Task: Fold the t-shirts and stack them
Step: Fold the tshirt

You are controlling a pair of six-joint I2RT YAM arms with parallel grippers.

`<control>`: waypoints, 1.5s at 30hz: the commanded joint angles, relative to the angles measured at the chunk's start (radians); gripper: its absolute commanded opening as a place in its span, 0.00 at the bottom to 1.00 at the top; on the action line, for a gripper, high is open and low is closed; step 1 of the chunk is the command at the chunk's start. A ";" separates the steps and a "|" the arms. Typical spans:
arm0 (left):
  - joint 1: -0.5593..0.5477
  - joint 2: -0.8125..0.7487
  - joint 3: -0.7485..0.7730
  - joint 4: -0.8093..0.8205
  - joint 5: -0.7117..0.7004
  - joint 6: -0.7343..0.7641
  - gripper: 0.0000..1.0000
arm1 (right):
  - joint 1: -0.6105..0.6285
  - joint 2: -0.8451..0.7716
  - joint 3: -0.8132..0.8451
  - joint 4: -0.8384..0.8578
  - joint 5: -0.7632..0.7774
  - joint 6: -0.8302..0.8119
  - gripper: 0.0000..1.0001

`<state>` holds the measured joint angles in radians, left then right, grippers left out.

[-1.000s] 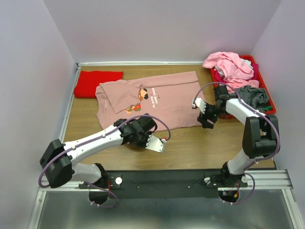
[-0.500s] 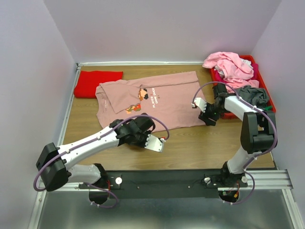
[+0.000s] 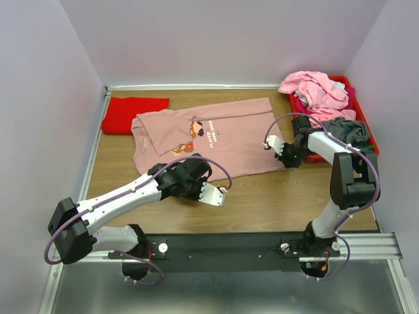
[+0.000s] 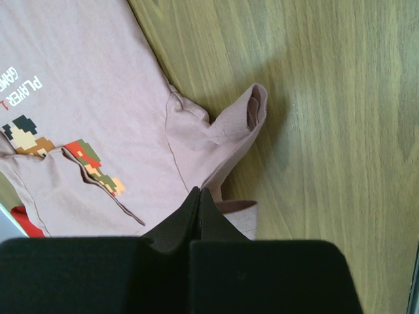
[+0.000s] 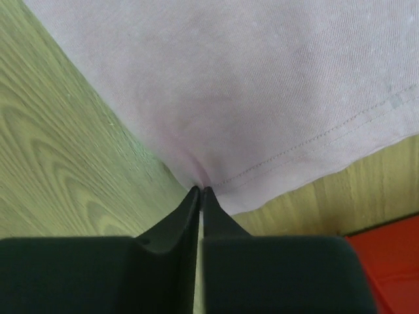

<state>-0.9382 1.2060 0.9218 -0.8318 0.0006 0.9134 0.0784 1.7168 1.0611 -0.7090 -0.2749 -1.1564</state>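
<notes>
A dusty-pink t-shirt (image 3: 222,140) with a pixel print lies spread on the wooden table. My left gripper (image 3: 190,188) is shut at the shirt's near edge; in the left wrist view its tips (image 4: 200,193) hover over fabric just below a crumpled sleeve (image 4: 229,121). My right gripper (image 3: 284,156) is shut on the shirt's right hem, and the cloth (image 5: 262,85) puckers at its tips (image 5: 201,191). A bright red t-shirt (image 3: 134,114) lies folded at the far left. Light pink t-shirts (image 3: 314,91) and a grey one (image 3: 347,131) are heaped at the right.
A rigid red plastic bin (image 3: 370,145) at the far right holds the heaped shirts; its corner (image 5: 386,261) shows close to my right gripper. Lilac walls close the table on three sides. A metal rail (image 3: 216,245) runs along the near edge.
My right gripper has closed from wide open onto the shirt's hem after sliding a little toward it. My left arm has shifted slightly left and stays shut.
</notes>
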 commanded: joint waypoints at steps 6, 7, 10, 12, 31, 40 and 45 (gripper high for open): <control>0.033 -0.057 -0.009 0.008 0.016 -0.013 0.00 | -0.005 -0.019 0.085 -0.064 -0.044 0.015 0.00; 0.038 -0.069 -0.012 0.005 0.013 -0.013 0.00 | -0.005 -0.019 0.094 -0.067 -0.046 0.018 0.00; 0.056 -0.091 -0.020 0.010 0.010 -0.013 0.00 | -0.005 -0.011 0.131 -0.076 -0.053 0.032 0.01; 0.071 -0.098 -0.021 0.014 0.007 -0.011 0.00 | -0.005 0.000 0.157 -0.079 -0.053 0.041 0.00; 0.216 -0.022 0.092 0.097 -0.105 0.022 0.00 | -0.005 0.145 0.388 -0.081 -0.024 0.130 0.01; 0.248 0.020 0.138 0.103 -0.154 0.021 0.00 | -0.005 0.173 0.433 -0.081 -0.038 0.152 0.01; 0.262 0.010 0.138 0.118 -0.183 0.021 0.00 | -0.003 0.162 0.421 -0.084 -0.041 0.147 0.01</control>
<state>-0.6899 1.2190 1.0397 -0.7307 -0.1337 0.9268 0.0784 1.8709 1.4700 -0.7731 -0.3035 -1.0199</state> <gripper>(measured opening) 0.005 0.006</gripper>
